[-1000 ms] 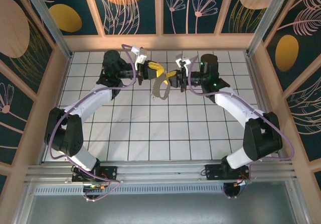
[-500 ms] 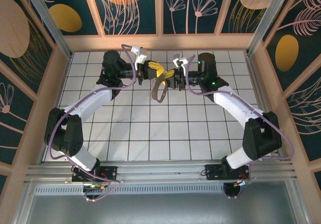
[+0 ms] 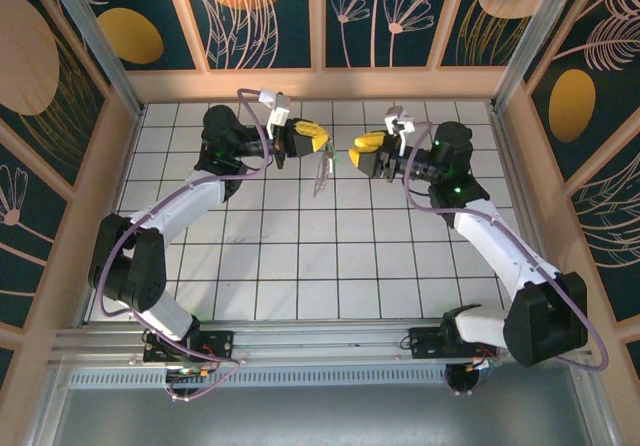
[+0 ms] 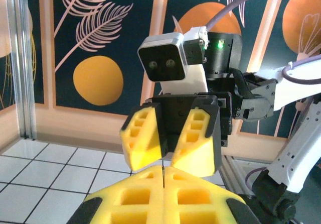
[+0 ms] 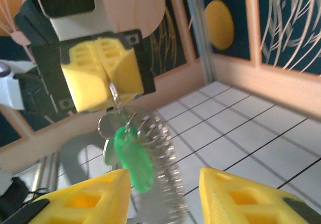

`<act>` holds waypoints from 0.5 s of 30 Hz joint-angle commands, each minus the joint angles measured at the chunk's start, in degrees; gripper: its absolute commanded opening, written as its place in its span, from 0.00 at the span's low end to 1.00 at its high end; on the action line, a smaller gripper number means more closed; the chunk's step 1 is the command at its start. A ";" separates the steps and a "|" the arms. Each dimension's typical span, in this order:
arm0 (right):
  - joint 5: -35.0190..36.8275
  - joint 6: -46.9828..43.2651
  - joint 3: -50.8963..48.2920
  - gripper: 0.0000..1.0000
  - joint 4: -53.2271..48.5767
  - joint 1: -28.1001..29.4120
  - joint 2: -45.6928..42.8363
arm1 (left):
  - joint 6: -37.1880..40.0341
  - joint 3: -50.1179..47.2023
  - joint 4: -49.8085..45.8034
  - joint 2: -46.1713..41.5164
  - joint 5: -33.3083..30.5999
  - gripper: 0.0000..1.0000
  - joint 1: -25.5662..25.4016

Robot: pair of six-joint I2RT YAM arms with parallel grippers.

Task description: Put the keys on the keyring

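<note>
The right gripper [image 3: 356, 151] has pulled back to the right since the earlier frame. It no longer meets the left gripper [image 3: 324, 145] at the upper middle of the tiled table [image 3: 300, 266], and a gap stands between them. The right arm is also stretched more toward the right wall.

In the right wrist view the two yellow fingers of the right gripper [image 5: 160, 194] stand well apart at the lower edge, with nothing between them. The left gripper [image 5: 106, 78] is at the upper left there, its yellow pads pressed together on a small metal piece at the top of the keyring [image 5: 168, 143]. The keyring hangs free under the pads, above the tiles. The green key [image 5: 133, 156] hangs on it, in front of the loop, and covers a part of the loop's left side.

In the left wrist view the left gripper's own pads [image 4: 163, 201] are closed at the bottom and hide what they pinch. The right gripper [image 4: 168, 146] faces them with spread pads.

Dark painted wall panels [image 3: 270, 16] with leaves and orange discs surround the table.
</note>
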 commanded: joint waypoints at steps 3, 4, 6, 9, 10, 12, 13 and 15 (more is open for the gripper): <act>6.32 9.60 -4.01 0.42 16.02 -0.16 -1.59 | -13.67 -2.59 19.58 2.44 -1.96 0.00 -0.29; 6.42 10.45 -4.47 0.42 17.85 -0.18 -1.59 | -15.43 -3.07 21.94 2.91 -2.46 0.00 -0.30; 6.82 12.39 -5.47 0.43 21.41 -0.11 -1.42 | -19.37 -3.74 27.27 4.17 -3.36 0.00 -0.37; 6.05 14.62 -5.95 0.46 25.59 -0.17 -0.40 | -24.62 -3.93 33.52 6.71 -3.92 0.00 -0.46; 5.46 15.28 -5.87 0.47 26.66 -0.15 0.00 | -25.87 -4.02 35.10 7.30 -4.18 0.00 -0.47; 3.96 16.72 -5.74 0.48 28.89 -0.20 1.10 | -28.21 -4.01 37.78 8.26 -4.29 0.00 -0.64; 2.83 17.31 -5.54 0.49 29.93 -0.14 1.66 | -29.00 -4.02 38.70 8.63 -4.38 0.00 -0.73; 0.67 18.69 -4.95 0.49 31.61 0.01 3.11 | -29.65 -4.08 39.49 9.14 -4.56 0.00 -0.95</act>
